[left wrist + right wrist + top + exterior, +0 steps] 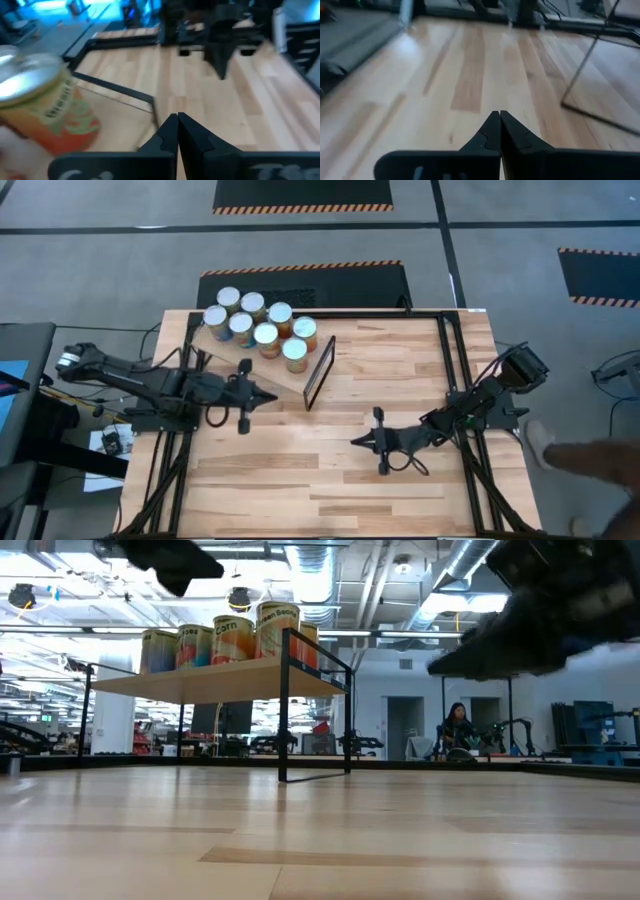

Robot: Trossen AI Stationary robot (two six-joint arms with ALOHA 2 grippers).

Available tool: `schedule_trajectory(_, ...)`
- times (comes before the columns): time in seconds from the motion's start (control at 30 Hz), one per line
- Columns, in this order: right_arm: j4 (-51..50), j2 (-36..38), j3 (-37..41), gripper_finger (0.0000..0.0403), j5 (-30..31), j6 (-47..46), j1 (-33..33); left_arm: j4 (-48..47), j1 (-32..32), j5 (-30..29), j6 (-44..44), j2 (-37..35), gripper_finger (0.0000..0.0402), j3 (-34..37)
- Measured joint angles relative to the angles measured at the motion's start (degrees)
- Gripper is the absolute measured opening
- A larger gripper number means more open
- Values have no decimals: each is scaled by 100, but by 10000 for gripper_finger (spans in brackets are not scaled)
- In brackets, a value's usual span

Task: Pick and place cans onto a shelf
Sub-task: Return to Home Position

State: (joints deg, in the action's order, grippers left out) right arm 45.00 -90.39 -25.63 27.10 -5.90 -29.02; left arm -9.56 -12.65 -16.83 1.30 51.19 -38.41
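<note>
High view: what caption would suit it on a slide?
Eight cans stand on the shelf; left end effector and right end effector, both shut and empty, hang above the table.

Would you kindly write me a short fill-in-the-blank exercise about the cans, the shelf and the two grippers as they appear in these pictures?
1. In all, ___ cans stand on the shelf.
2. The left gripper and the right gripper hold nothing, and the fingers of both are ___.
3. The thin frame at the shelf's end is coloured ___.

Missing words: eight; shut; black.
</note>
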Motion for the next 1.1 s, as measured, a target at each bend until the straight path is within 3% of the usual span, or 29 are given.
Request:
schedule_trajectory(0.17, -61, 405, 2, 11, -1133, 238, 635, 890, -213, 48, -18, -493, 0, 884)
schedule_trajectory(0.43, -418, 1245, -2, 11, -2610, 978, 1914, 1792, -384, 39, -25, -964, 0, 1710)
schedule_trajectory(0.57, -785, 1699, 57, 11, -2768, 1108, 2472, 2239, -441, 37, -108, -1125, 0, 2055)
schedule_trajectory(0.73, -533, 2278, 538, 12, -3090, 1162, 2975, 2647, -486, 37, -111, -1382, 0, 2490)
schedule_trajectory(1.1, -352, 4019, 1907, 12, -3176, 751, 3313, 2692, -486, 6, -182, -2309, 0, 3049)
